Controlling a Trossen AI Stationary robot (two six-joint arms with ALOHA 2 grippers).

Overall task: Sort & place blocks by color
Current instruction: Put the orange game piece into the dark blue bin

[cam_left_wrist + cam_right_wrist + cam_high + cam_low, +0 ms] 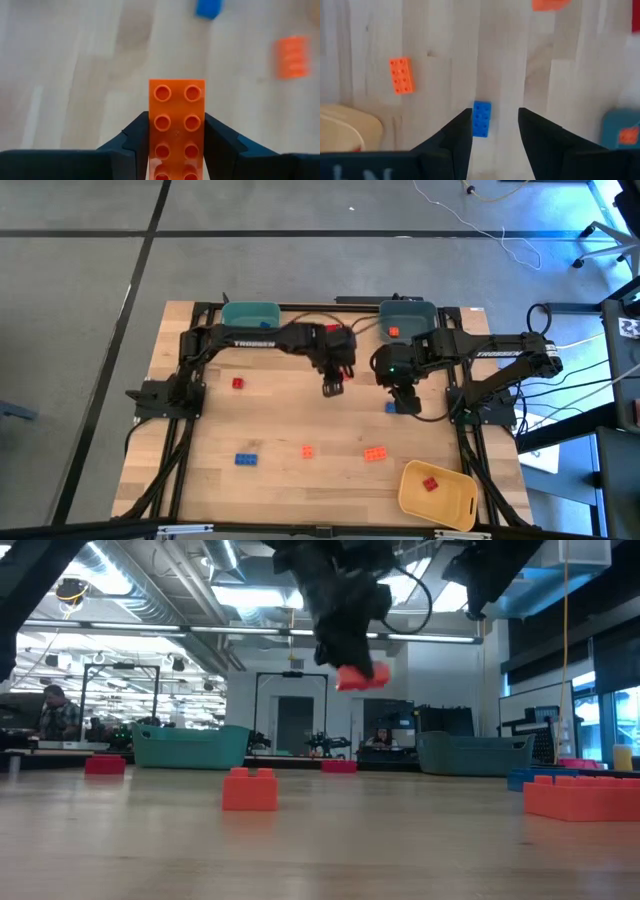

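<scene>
My left gripper point(333, 387) hangs over the middle of the table, shut on an oblong orange block point(176, 107) that is lifted clear in the low view point(362, 677). My right gripper point(495, 112) is open above a small blue block point(481, 118) lying flat on the wood. That block shows between its fingers, nearer one of them, and I see no touch. Loose on the table are red blocks point(238, 383), a blue block point(246, 459) and two orange blocks point(308, 451) point(375, 454). My left gripper pinches the orange block by its two long sides point(151, 131), one finger point(135, 137) on each, so the fingers lie across it. They come from above, pointing down. The block's studded face is turned to the wrist camera, and its free end sticks out past the fingertips, clear of the table.
A teal bin point(250, 315) and a grey-blue bin point(408, 310) holding an orange block point(394, 332) stand at the far edge. A yellow bin point(455, 500) with a red block point(430, 483) sits at the near right corner. People show in the room beyond.
</scene>
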